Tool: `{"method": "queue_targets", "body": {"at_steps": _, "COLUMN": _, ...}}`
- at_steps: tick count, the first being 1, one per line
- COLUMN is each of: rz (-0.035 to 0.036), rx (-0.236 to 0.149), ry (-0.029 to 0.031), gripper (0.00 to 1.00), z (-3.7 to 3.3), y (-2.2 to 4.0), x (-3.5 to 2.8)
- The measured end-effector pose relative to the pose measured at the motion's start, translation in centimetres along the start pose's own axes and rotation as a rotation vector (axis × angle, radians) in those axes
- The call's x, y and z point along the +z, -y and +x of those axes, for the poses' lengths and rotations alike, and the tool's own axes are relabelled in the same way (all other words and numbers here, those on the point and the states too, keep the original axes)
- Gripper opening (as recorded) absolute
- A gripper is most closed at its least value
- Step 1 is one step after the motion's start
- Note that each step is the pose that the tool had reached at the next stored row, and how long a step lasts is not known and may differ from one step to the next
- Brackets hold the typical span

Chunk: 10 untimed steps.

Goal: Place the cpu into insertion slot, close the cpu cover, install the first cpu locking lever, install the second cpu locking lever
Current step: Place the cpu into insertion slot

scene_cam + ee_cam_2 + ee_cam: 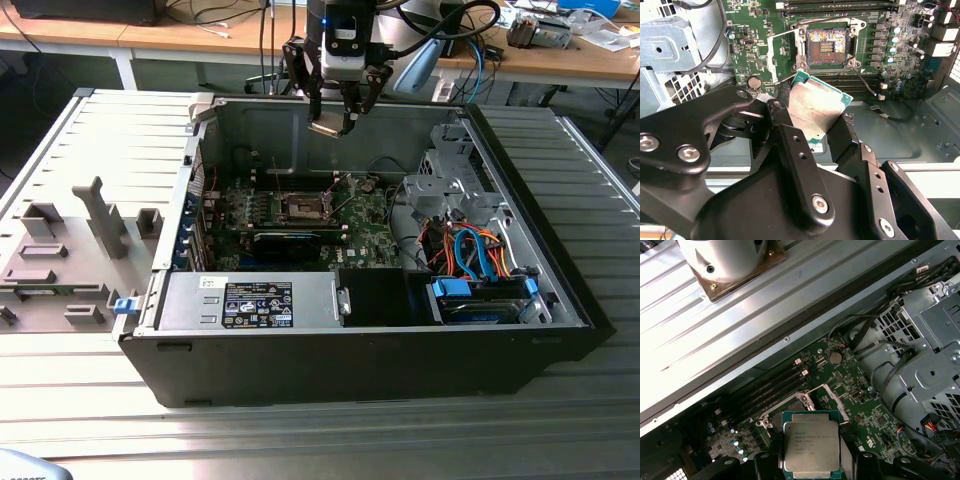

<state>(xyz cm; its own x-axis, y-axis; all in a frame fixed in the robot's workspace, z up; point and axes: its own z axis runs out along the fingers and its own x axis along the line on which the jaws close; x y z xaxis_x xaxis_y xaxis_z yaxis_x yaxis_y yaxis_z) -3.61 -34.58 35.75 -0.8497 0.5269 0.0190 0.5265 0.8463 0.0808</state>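
Observation:
My gripper point(336, 112) hangs high over the open computer case, shut on the cpu point(328, 127), a flat square chip with a pale metal face. In the second wrist view the cpu point(817, 107) point(811, 446) sits tilted between the black fingers point(790, 145). Below it on the green board lies the insertion slot point(303, 207) point(827, 44), open, with its dark brownish centre bare. The cpu cover point(832, 392), a thin silvery frame, stands raised beside the slot. A thin wire lever point(867, 82) juts out near the slot's corner.
The case walls point(250, 120) ring the board. A metal drive cage point(450, 190) with orange and blue cables point(480, 250) fills the exterior view's right side. A power supply point(255, 302) lies at the front. Grey fixtures point(70, 250) stand outside on the exterior view's left.

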Motion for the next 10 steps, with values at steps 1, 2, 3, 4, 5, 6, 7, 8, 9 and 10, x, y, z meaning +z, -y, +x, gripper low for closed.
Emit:
{"method": "queue_targets", "body": {"at_steps": 1, "rz": 0.0000, "rx": 0.001, "ry": 0.0000, "gripper": 0.54, "z": 0.00, "y": 0.00, "x": 0.00}}
{"method": "queue_targets", "body": {"at_steps": 2, "rz": 0.0000, "rx": 0.002, "ry": 0.0001, "gripper": 0.54, "z": 0.00, "y": 0.00, "x": 0.00}}
{"method": "queue_targets", "body": {"at_steps": 3, "rz": 0.0000, "rx": 0.002, "ry": 0.0002, "gripper": 0.54, "z": 0.00, "y": 0.00, "x": 0.00}}
{"method": "queue_targets", "body": {"at_steps": 4, "rz": -0.0001, "rx": 0.002, "ry": 0.0001, "gripper": 0.54, "z": 0.00, "y": 0.00, "x": 0.00}}
{"method": "queue_targets", "body": {"at_steps": 5, "rz": -0.0001, "rx": 0.003, "ry": 0.0002, "gripper": 0.54, "z": 0.00, "y": 0.00, "x": 0.00}}
{"method": "queue_targets", "body": {"at_steps": 6, "rz": -0.0001, "rx": 0.003, "ry": 0.0002, "gripper": 0.54, "z": 0.00, "y": 0.00, "x": 0.00}}
{"method": "queue_targets", "body": {"at_steps": 7, "rz": -0.0001, "rx": 0.004, "ry": 0.0003, "gripper": 0.54, "z": 0.00, "y": 0.00, "x": 0.00}}
{"method": "queue_targets", "body": {"at_steps": 8, "rz": -0.0001, "rx": 0.004, "ry": 0.0003, "gripper": 0.54, "z": 0.00, "y": 0.00, "x": 0.00}}
{"method": "queue_targets", "body": {"at_steps": 9, "rz": -0.0001, "rx": 0.004, "ry": 0.0003, "gripper": 0.54, "z": 0.00, "y": 0.00, "x": 0.00}}
{"method": "queue_targets", "body": {"at_steps": 10, "rz": -0.0001, "rx": 0.006, "ry": 0.0004, "gripper": 0.54, "z": 0.00, "y": 0.00, "x": 0.01}}
